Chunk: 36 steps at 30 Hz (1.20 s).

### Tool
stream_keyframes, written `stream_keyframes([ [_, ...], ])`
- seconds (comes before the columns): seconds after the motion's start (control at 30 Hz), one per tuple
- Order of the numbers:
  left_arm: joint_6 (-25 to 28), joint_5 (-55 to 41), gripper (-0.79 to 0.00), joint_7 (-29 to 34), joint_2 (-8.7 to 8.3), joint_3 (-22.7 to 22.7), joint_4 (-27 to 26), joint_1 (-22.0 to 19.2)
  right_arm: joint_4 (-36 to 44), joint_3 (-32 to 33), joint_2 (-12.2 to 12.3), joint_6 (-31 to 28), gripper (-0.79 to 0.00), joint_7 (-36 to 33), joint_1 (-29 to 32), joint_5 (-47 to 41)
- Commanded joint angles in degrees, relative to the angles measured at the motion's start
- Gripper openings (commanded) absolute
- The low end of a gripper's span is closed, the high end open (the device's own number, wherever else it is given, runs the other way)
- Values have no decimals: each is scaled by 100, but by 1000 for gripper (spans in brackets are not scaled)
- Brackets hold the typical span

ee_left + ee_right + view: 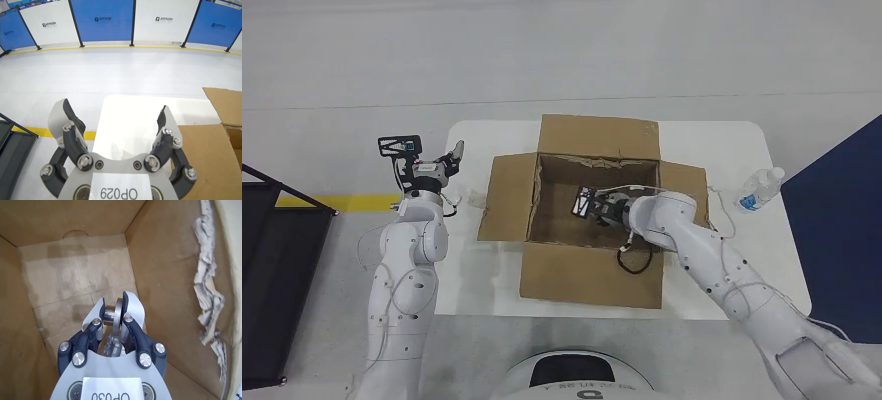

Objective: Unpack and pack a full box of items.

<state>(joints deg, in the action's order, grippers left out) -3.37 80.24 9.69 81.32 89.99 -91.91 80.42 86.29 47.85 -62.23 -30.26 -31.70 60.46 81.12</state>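
Evidently a flanged metal part (111,315) is clamped between the pads of the right gripper (113,305) inside the cardboard box (166,272), above its floor; whether for lifting out or setting down cannot be told. Open room is seen ahead, while the wall with torn paper (206,291) lies near. The left gripper (115,104) is spread wide and empty over the table (128,117) edge, beside the box's flap, judged clear of the work.

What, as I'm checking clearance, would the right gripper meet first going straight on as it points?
Probably the bare cardboard floor of the box: the right gripper, shut on a metal part, points down into it with nothing between. Depth is unclear.
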Motion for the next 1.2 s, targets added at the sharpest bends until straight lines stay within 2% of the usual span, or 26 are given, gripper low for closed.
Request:
stream_keyframes([
  [0.0, 0, 0, 0, 0, 0, 0, 0, 0, 189, 177, 58, -41, -785, 110, 156, 23],
  [0.17, 0, 0, 0, 0, 0, 0, 0, 0, 1069, 1246, 371, -237, -785, 1063, 1048, 98],
  [0.3, 0, 0, 0, 0, 0, 0, 0, 0, 1877, 2511, 661, -342, -785, 2050, 2298, 356],
  [0.43, 0, 0, 0, 0, 0, 0, 0, 0, 2459, 3696, 832, -174, -785, 2958, 3655, 615],
  [0.63, 0, 0, 0, 0, 0, 0, 0, 0, 2972, 5094, 889, 385, -785, 4006, 5469, 744],
  [0.77, 0, 0, 0, 0, 0, 0, 0, 0, 2957, 5728, 825, 955, -785, 4605, 6382, 383],
  [0.83, 0, 0, 0, 0, 0, 0, 0, 0, 2900, 5924, 788, 1163, -785, 4655, 6652, 147],
  [0.9, 0, 0, 0, 0, 0, 0, 0, 0, 2843, 6036, 774, 1053, -785, 4545, 6769, -66],
  [1.17, 0, 0, 0, 0, 0, 0, 0, 0, 2843, 6036, 774, 1053, -785, 4545, 6769, -66],
])
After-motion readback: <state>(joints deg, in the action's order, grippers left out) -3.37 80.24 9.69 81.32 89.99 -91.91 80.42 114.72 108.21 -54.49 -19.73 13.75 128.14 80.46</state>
